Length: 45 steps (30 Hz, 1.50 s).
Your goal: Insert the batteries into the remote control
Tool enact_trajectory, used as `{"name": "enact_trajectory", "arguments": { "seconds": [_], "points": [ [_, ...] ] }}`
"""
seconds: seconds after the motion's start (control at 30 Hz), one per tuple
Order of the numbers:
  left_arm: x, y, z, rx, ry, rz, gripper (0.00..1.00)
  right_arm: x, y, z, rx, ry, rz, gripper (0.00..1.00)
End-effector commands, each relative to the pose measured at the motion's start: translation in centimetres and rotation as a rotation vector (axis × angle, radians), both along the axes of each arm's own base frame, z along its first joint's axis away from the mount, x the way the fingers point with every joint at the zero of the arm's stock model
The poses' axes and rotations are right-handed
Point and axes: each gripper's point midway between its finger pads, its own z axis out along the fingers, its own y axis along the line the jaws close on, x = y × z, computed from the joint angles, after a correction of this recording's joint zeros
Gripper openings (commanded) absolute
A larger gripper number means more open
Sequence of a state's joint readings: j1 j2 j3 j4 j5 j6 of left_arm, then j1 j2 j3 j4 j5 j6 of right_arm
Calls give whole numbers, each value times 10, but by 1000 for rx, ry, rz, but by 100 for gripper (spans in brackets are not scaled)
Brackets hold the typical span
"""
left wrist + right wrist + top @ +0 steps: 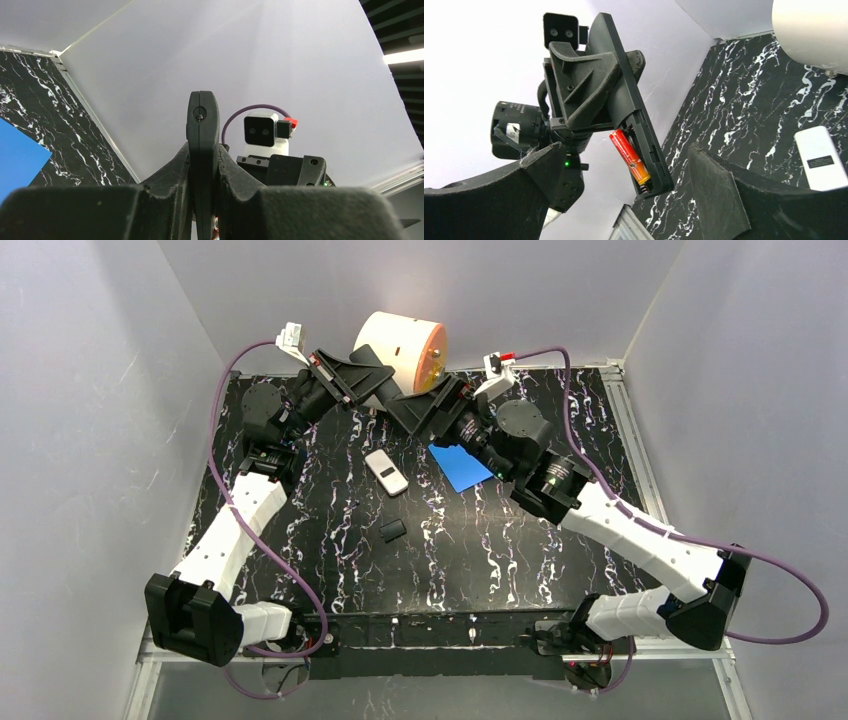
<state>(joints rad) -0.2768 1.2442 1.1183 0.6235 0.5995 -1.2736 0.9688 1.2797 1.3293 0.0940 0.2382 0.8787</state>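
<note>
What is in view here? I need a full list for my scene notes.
black remote: one, black, in the left gripper, back open
battery: one, orange-red, in the black remote's bay
white remote: one, white, mid-table
sheet: one, blue, right of the white remote
block: one, black, nearer than the white remote
drum: one, cream with an orange end, far edge
table: one, black marbled
left gripper: one, black, shut on the black remote
right gripper: one, black, open by the battery

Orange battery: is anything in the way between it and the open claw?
Nothing visible. The orange-red cylindrical battery sits in the black plastic remote's open slot, facing the open right gripper across bare air. The left gripper holds that remote.
</note>
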Motion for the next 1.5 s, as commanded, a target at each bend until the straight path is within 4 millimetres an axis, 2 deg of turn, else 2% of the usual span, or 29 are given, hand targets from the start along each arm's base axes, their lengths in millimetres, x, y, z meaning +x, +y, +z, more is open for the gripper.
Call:
{"name": "enact_trajectory", "arguments": {
  "seconds": [0.0,0.23,0.47,0.57,0.8,1.13,1.47],
  "points": [
    [-7,5,21,-30,-59,13,0,1,-9,33,138,-20,-13,99],
    [-5,4,20,-22,-63,11,0,4,11,24,220,36,75,97],
    [-10,5,21,-16,-77,11,0,3,22,31,293,32,124,84],
    [-11,6,19,-15,-78,12,0,3,26,28,307,51,148,77],
    [-13,6,18,-13,-76,11,0,3,23,22,346,81,153,60],
    [-17,8,16,-12,-79,18,0,5,20,15,392,115,162,52],
    [-16,9,21,-19,-87,25,0,3,24,10,395,123,182,35]
  ]
}}
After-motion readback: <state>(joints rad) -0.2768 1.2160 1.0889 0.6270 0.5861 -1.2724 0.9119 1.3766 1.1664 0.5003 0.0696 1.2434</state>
